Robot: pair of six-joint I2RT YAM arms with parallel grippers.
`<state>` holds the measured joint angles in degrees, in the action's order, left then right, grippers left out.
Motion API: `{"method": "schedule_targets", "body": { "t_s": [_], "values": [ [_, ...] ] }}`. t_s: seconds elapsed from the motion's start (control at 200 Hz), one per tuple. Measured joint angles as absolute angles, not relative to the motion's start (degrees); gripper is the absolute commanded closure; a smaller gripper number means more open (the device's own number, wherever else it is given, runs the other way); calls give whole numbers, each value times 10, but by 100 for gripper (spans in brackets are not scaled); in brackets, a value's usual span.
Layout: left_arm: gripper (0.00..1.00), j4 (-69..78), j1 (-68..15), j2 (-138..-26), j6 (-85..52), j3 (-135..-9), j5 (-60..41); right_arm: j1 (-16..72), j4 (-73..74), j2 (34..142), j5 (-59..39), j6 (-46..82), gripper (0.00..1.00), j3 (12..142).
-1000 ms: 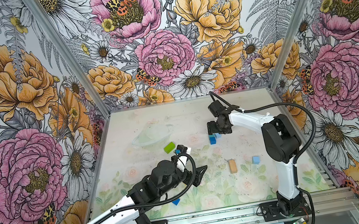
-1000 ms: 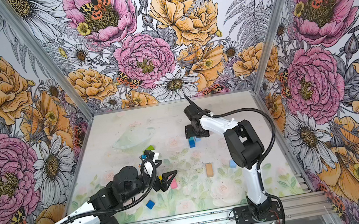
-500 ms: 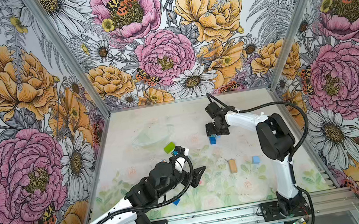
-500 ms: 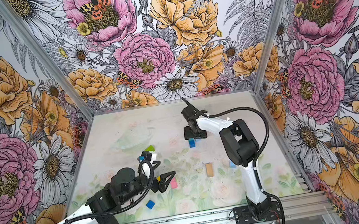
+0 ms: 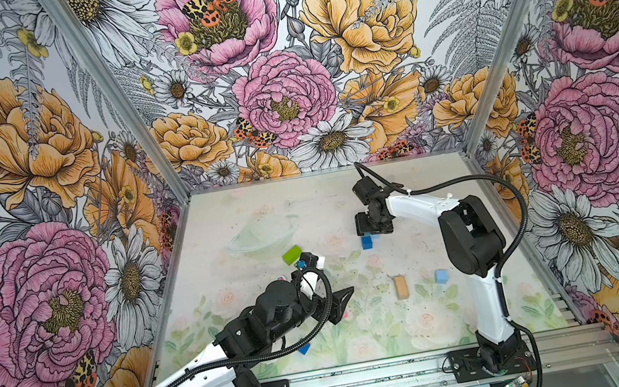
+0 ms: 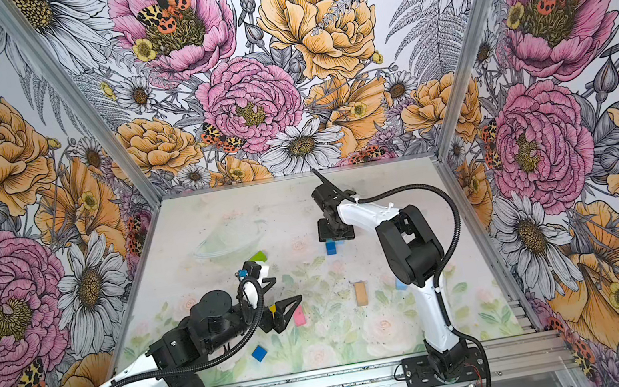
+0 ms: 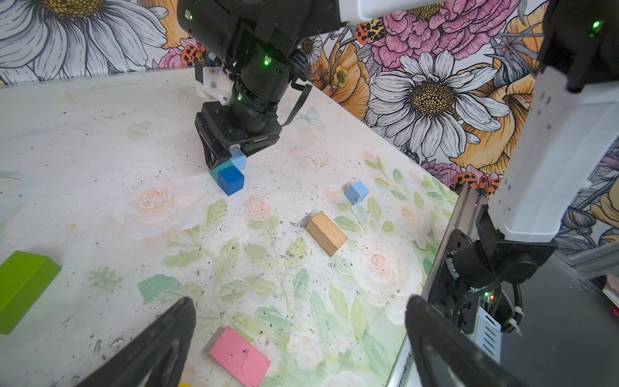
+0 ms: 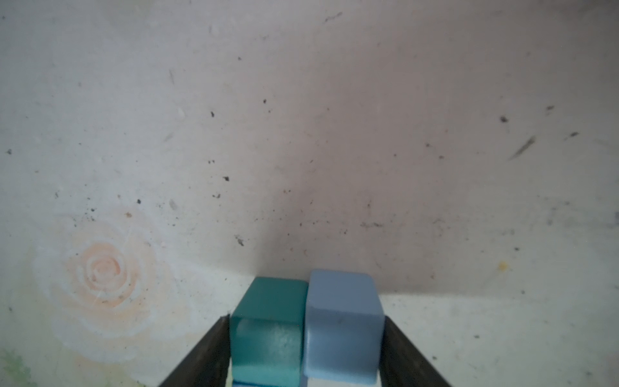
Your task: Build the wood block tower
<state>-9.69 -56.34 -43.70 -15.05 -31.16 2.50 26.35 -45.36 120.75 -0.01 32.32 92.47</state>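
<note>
On the table (image 5: 301,204) we count two dark blue cubes (image 6: 331,247) (image 6: 259,353), two light blue cubes (image 7: 356,192) (image 7: 238,157), one teal cube (image 8: 268,335), one green brick (image 5: 292,254), one pink brick (image 7: 239,355) and one tan brick (image 5: 400,286), the right gripper (image 8: 306,318) toward the back pinching teal and one light blue together, the left gripper (image 7: 301,301) gaping wide and empty above the pink.

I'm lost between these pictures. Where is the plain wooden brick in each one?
In a top view: the tan brick lies on the table right of centre, toward the front.
In a top view: same spot, left of the right arm.
Left wrist view: mid-picture, lying flat.
Right wrist view: not in it.
Shared landmark: the loose light blue cube beside it.
</note>
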Motion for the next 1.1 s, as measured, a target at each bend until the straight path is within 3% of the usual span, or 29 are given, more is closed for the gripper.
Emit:
{"method": "schedule_targets", "body": {
  "t_s": [0.51, 0.73, 0.961, 1.101],
  "values": [
    [1, -97, -563, -434, -150, -312, 25, 263, -461, 1217, 0, 321, 40, 941],
    [1, -97, -563, -434, -150, -312, 25, 263, -463, 1218, -2, 316, 22, 943],
    [1, -100, -563, -427, -157, -312, 25, 263, -482, 1183, 8, 301, 21, 941],
    [1, -107, -563, -409, -175, -312, 26, 263, -486, 1071, 29, 299, 21, 891]
  ]
}}
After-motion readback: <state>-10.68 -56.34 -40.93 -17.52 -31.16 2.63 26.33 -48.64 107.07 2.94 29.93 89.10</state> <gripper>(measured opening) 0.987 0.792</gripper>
